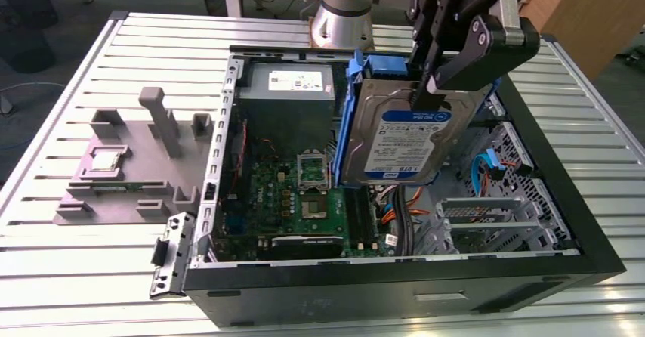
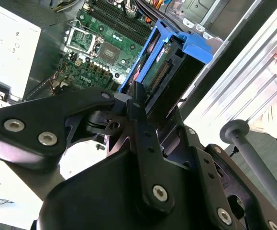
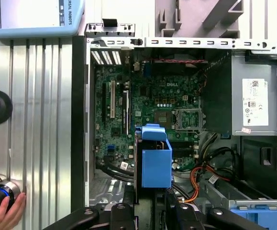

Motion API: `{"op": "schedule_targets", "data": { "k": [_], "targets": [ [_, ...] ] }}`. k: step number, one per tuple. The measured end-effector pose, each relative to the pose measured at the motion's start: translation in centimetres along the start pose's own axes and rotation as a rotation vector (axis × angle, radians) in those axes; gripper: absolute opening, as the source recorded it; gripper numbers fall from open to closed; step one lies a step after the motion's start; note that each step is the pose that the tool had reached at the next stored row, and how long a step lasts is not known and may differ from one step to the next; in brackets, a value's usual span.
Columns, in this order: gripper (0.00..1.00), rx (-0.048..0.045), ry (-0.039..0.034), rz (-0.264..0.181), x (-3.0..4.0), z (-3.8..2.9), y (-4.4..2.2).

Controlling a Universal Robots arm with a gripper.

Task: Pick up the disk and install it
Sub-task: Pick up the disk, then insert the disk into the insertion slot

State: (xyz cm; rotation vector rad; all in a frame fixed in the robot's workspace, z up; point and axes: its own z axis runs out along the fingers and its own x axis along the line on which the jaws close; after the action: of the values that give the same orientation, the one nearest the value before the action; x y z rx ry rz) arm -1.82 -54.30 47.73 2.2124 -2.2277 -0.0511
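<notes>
The disk, a silver drive with a blue-and-white label in a bright blue bracket, hangs upright and tilted above the middle of the open computer case. My gripper is shut on its upper end, with the black fingers coming down from above. In the second wrist view the gripper clamps the disk edge-on over the motherboard. In the first wrist view the disk's blue bracket stands just ahead of the gripper.
Inside the case are a grey power supply box, the green motherboard and a metal drive cage with orange cables. A grey fixture holding a square chip stands at the exterior view's left. A person's hand holds a round black knob beside the case.
</notes>
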Motion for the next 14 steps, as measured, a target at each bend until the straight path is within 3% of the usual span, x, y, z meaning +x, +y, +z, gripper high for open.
{"op": "schedule_targets", "data": {
  "k": [14],
  "targets": [
    [0.35, 0.0000, 0.0000, 0.000, 0.19, -0.01, -0.16]
  ]
}}
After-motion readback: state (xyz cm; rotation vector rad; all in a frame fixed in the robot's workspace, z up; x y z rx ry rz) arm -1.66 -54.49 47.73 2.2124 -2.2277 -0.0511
